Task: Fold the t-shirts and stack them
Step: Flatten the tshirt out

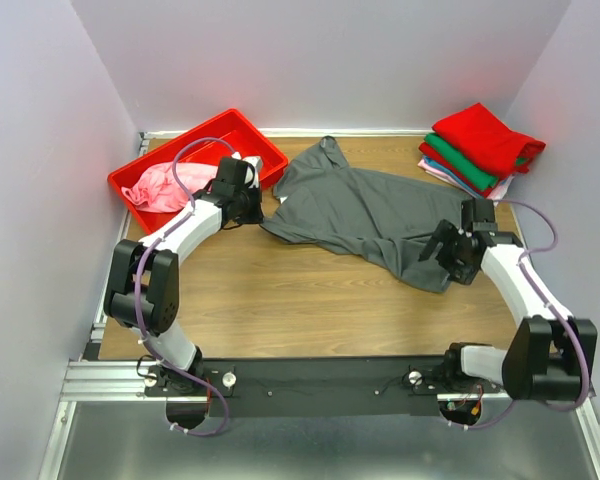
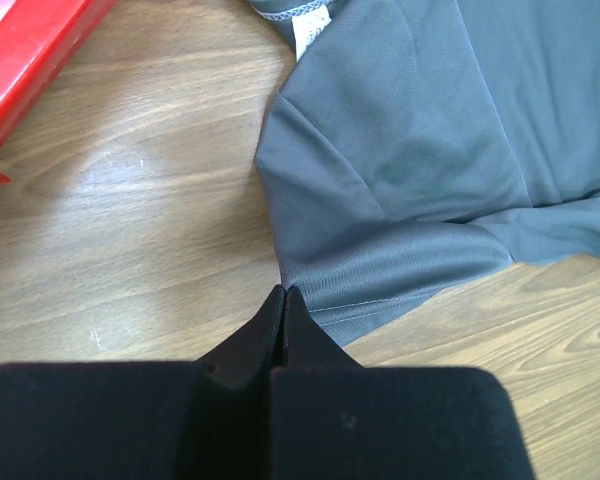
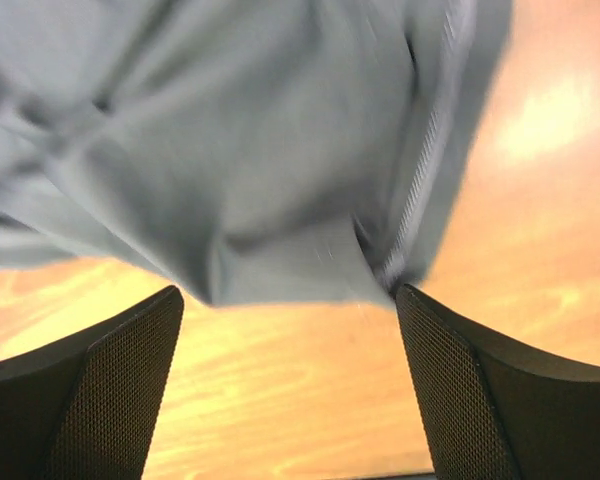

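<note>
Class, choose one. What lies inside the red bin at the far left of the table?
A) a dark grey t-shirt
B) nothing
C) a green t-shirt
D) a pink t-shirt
D: a bunched pink t-shirt shows inside the walls of the red bin in the top view.

Pale lilac walls [image 1: 330,60], wood-grain table [image 1: 280,300], grey metal frame [image 1: 105,378]
</note>
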`<action>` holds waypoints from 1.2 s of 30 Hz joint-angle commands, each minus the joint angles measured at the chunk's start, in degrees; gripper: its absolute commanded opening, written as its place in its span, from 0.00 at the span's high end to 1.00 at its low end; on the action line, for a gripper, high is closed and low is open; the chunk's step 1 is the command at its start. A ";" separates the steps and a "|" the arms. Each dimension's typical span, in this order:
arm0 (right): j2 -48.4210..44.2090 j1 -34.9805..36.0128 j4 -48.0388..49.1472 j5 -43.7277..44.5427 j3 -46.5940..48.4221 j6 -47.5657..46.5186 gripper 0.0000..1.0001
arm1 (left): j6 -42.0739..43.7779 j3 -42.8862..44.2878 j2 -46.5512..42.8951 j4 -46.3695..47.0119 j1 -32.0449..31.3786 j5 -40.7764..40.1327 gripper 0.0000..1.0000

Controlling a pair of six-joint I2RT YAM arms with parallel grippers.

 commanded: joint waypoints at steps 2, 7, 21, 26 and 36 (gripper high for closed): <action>-5.58 -0.05 -4.04 0.26 -4.81 4.78 0.09 | 2.53 1.22 0.67 -1.34 0.34 1.89 1.00; -4.97 -0.05 -5.00 1.32 -4.29 6.63 0.14 | 3.05 0.52 0.49 -1.52 0.34 2.06 1.00; -0.58 -0.05 -5.27 5.36 -6.48 10.41 0.25 | 3.15 0.08 -0.48 -1.87 0.51 2.68 1.00; 0.48 -0.05 -4.31 6.59 -7.27 11.38 0.29 | 3.14 -0.19 -0.65 -1.78 0.78 2.85 1.00; 3.65 -0.05 -1.23 8.88 -6.48 10.41 0.51 | 3.41 -1.59 -1.00 -1.52 1.22 2.68 1.00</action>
